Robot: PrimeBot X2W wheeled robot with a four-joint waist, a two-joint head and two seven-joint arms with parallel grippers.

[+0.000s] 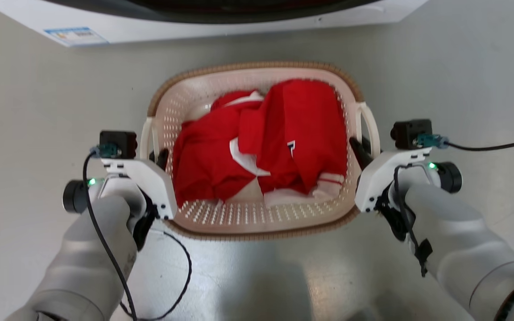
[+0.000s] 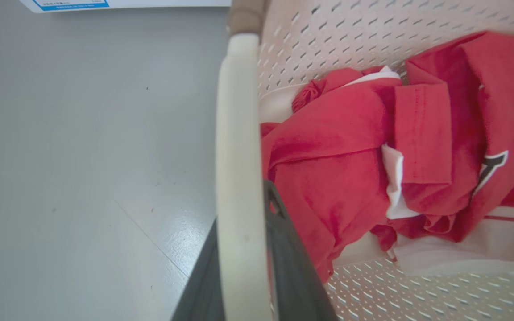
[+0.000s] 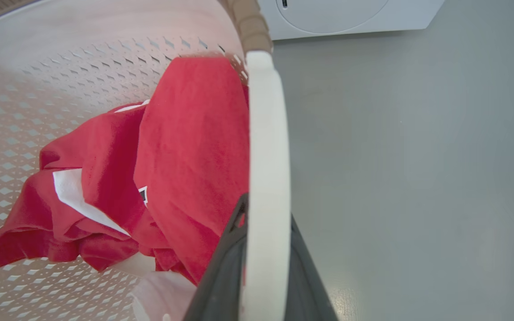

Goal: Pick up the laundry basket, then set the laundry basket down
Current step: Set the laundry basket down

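Nearest the robot, the left gripper is clamped on the left white loop handle, with its two dark fingers pressed to either side of the band. The right gripper is closed the same way on the right white loop handle. Between them is the oval cream plastic laundry basket, with perforated walls and a brown woven-look rim, over the pale grey floor. Whether it is resting on the floor or lifted off it cannot be told. Crumpled red and white garments lie inside it. Beyond the far rim stands a white washing machine. The step in hand would likely go best with both arms moving together at equal height. That would keep the rim level, the two grips firm and the basket clear of the machine.
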